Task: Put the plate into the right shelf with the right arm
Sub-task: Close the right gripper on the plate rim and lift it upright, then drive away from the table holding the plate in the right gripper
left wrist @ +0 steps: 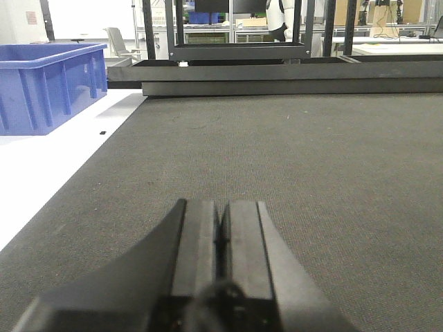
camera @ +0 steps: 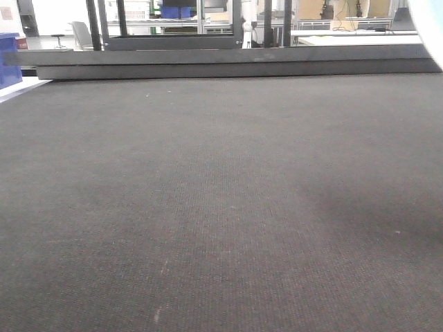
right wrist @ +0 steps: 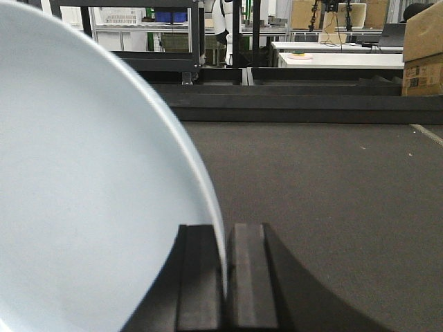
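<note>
Your right gripper [right wrist: 226, 238] pinches the rim of the round, pale-blue-tinted white plastic plate [right wrist: 90, 194], which stands on edge and fills the wrist view from 7 to 11 o'clock. Your left gripper [left wrist: 221, 216] hovers pressed closed and empty over the dark woven mat [left wrist: 311, 152], with a blue plastic bin [left wrist: 48, 83] at its 10 o'clock.

plate [right wrist: 83, 194] cropped left and below, blue bin [left wrist: 41, 83] cropped left
</note>
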`<action>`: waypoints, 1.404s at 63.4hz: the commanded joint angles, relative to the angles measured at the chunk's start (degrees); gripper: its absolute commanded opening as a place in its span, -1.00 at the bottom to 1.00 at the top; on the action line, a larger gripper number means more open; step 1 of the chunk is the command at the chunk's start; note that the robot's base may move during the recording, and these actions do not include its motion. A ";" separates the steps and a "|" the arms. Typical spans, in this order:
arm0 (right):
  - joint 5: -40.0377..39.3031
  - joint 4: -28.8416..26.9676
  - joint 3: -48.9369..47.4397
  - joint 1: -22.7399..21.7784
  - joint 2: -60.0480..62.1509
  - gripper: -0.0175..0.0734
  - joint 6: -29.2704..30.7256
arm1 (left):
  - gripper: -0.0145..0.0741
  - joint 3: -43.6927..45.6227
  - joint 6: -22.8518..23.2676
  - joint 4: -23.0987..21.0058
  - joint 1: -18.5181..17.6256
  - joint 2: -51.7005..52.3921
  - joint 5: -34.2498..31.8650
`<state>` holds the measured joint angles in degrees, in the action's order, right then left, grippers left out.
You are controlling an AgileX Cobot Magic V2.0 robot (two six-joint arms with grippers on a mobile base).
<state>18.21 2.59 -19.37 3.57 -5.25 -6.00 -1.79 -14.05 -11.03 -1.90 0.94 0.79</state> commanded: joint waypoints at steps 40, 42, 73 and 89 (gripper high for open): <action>-4.86 0.74 -1.79 -0.24 -0.52 -0.50 0.34 | -0.78 -0.56 0.05 -0.34 -0.34 0.34 -5.07; -4.86 0.74 -1.79 -0.24 -0.52 -0.50 0.34 | -0.78 -0.56 0.05 -0.34 -0.34 0.34 -5.07; -4.86 0.74 -1.79 -0.24 -0.52 -0.50 0.34 | -0.78 -0.56 0.05 -0.34 -0.34 0.34 -5.07; -4.86 0.74 -1.79 -0.24 -0.52 -0.50 0.34 | -0.78 -0.56 0.05 -0.34 -0.34 0.34 -5.07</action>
<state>18.45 2.59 -19.37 3.57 -5.25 -6.00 -1.79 -14.05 -11.03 -1.90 0.94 0.79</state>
